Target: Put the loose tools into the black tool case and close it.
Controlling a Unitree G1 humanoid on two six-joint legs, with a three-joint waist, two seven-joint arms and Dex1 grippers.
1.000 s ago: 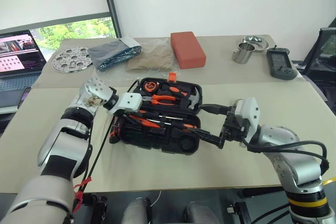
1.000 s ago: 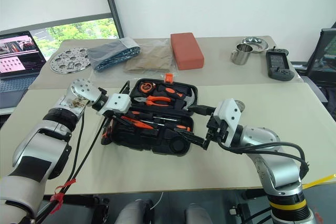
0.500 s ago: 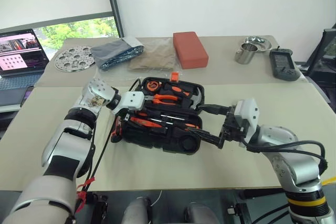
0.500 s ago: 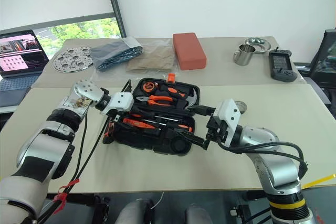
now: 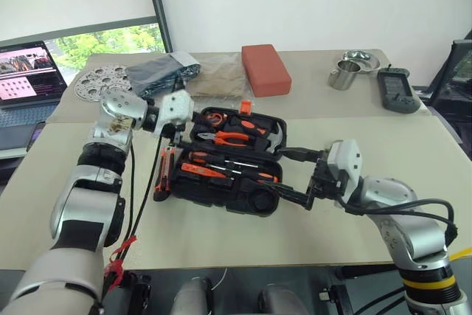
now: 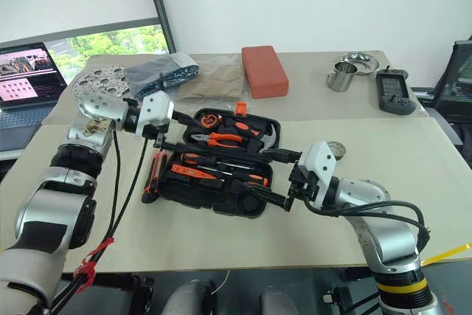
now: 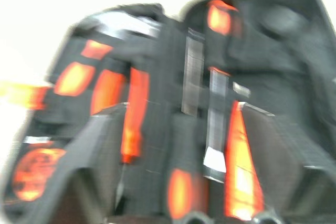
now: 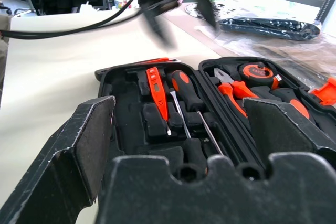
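Black plastic, the case (image 5: 228, 167) is lying open at the centre of the beige surface (image 5: 221, 237), with screwdrivers (image 5: 221, 171) sitting in its near half and a knife (image 5: 162, 175) lying just outside its nine o'clock edge. The left pincer (image 6: 173, 138) is hovering over the case's ten o'clock corner, fingers parted and grasping nothing. The right pincer (image 5: 291, 175) is gaping wide at the three o'clock end, empty.

No readable text anywhere.
The laptop (image 5: 26, 71) screen shows pink panels too small to read; the tape measure (image 8: 256, 70) in the case (image 5: 258, 201) bears a dark mark on its orange face, not legible.
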